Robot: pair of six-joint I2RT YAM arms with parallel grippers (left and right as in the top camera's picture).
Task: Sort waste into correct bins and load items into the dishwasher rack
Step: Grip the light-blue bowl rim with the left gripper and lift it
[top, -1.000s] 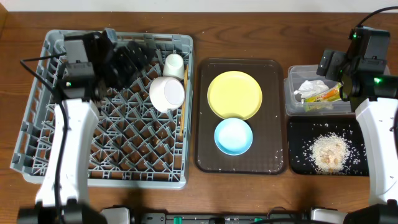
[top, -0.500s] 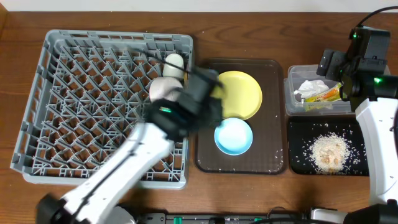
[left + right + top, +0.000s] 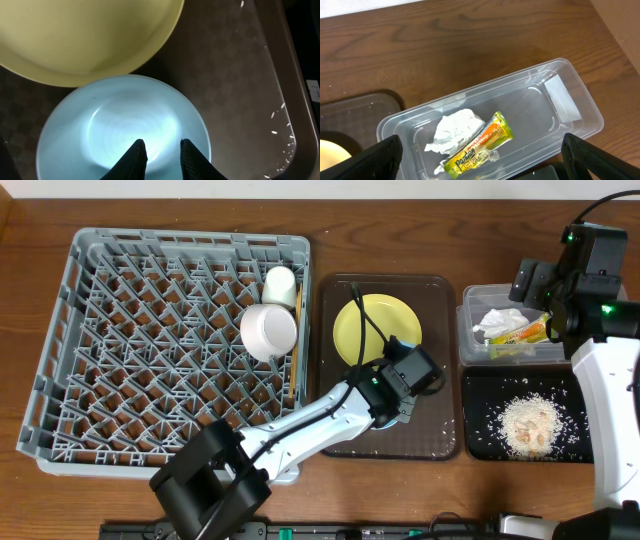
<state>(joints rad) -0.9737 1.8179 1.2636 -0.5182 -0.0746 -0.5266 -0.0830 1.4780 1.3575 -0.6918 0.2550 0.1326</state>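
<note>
My left gripper (image 3: 161, 150) hangs just above the inside of the light blue bowl (image 3: 120, 120), jaws a little apart with nothing between them. The bowl sits on the brown serving tray (image 3: 235, 75) beside the yellow plate (image 3: 85, 35). In the overhead view the left gripper (image 3: 408, 377) hides the bowl. The white bowl (image 3: 268, 330), small white cup (image 3: 280, 282) and chopsticks (image 3: 292, 375) sit in the grey dishwasher rack (image 3: 150, 360). My right gripper (image 3: 482, 157) is wide open above the clear tub (image 3: 560, 65), which holds the napkin (image 3: 455, 129) and wrapper (image 3: 479, 146).
The black tray (image 3: 480, 395) at the front right holds the rice scraps (image 3: 528, 425). A few rice grains (image 3: 280, 135) lie on the brown tray near its right rim. The left arm (image 3: 300, 425) stretches across the rack's front right corner.
My left arm has swung from the rack's back left corner across to the brown tray and now sits over the blue bowl. The right arm has not moved.
</note>
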